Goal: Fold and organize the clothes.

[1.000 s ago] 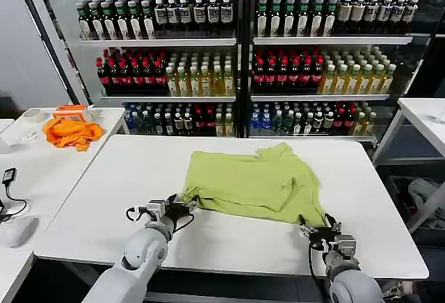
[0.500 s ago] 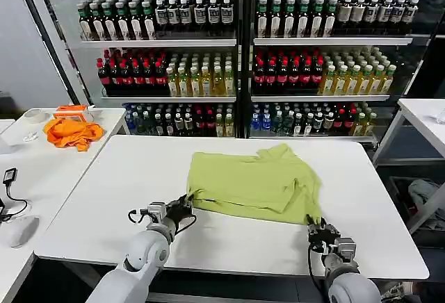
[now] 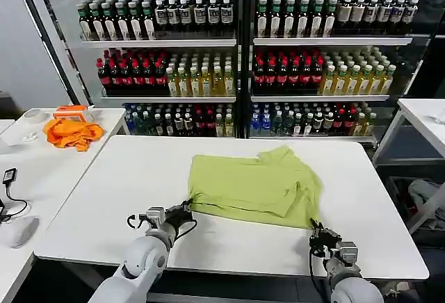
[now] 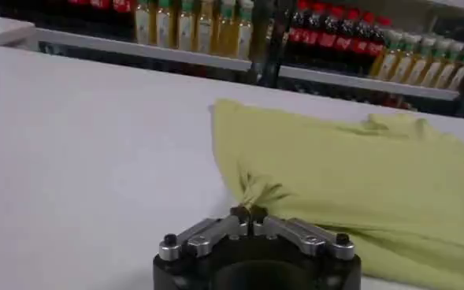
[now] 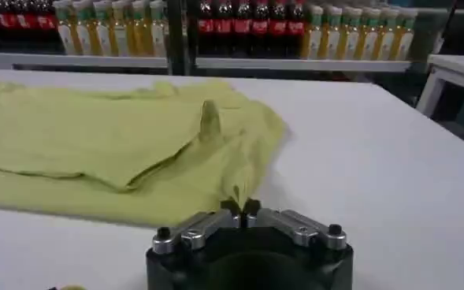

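Both grippers are drawing the T-shirt's near corners back toward the table's front edge.
The left gripper (image 3: 182, 210) and right gripper (image 3: 316, 231) are pinching shut on the T-shirt (image 3: 254, 186), lying mid-table (image 3: 104, 199).

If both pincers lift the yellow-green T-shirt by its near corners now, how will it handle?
Probably floppy: the T-shirt bunches into wrinkles where the left pincer pinches it. Likely light: the right pincer holds its corner by a small pinch. The folded upper layer lies loose, so it may slide open.
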Available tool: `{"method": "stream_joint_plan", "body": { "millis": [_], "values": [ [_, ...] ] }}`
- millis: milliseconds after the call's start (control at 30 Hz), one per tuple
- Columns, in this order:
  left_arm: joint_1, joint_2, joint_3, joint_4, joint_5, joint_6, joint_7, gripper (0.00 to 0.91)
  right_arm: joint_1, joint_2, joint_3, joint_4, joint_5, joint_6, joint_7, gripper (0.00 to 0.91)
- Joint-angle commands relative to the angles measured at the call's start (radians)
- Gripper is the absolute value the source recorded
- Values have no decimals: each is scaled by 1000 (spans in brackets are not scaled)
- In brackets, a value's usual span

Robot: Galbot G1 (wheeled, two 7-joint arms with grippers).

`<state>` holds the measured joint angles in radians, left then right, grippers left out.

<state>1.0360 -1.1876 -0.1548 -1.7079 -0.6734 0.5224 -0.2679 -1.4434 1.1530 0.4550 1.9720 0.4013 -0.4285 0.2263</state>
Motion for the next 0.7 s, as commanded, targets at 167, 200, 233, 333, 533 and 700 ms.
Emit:
{"method": "stream_joint_plan", "body": {
  "millis": [167,200,233,333,533,700],
  "values": [
    [158,21,-47,-179,-2,26,-11,20,-97,-2,3,100,-23,-1,0,0],
    [170,22,-56,-195,-3,26,-12,20,-106,-3,5,111,-28,-2,0,0],
    [201,22,-72,-221,-2,29,-13,20,-129,-6,9,135,-36,-5,-1,0],
    [279,22,-110,-276,-2,30,-16,20,-171,-11,17,167,-56,-11,-5,0],
    [415,26,-173,-368,-2,30,-16,20,-235,-14,23,221,-101,-35,-8,725],
    [485,38,-222,-409,-1,28,-17,907,-279,-9,22,250,-149,-62,-8,907]
  ]
}}
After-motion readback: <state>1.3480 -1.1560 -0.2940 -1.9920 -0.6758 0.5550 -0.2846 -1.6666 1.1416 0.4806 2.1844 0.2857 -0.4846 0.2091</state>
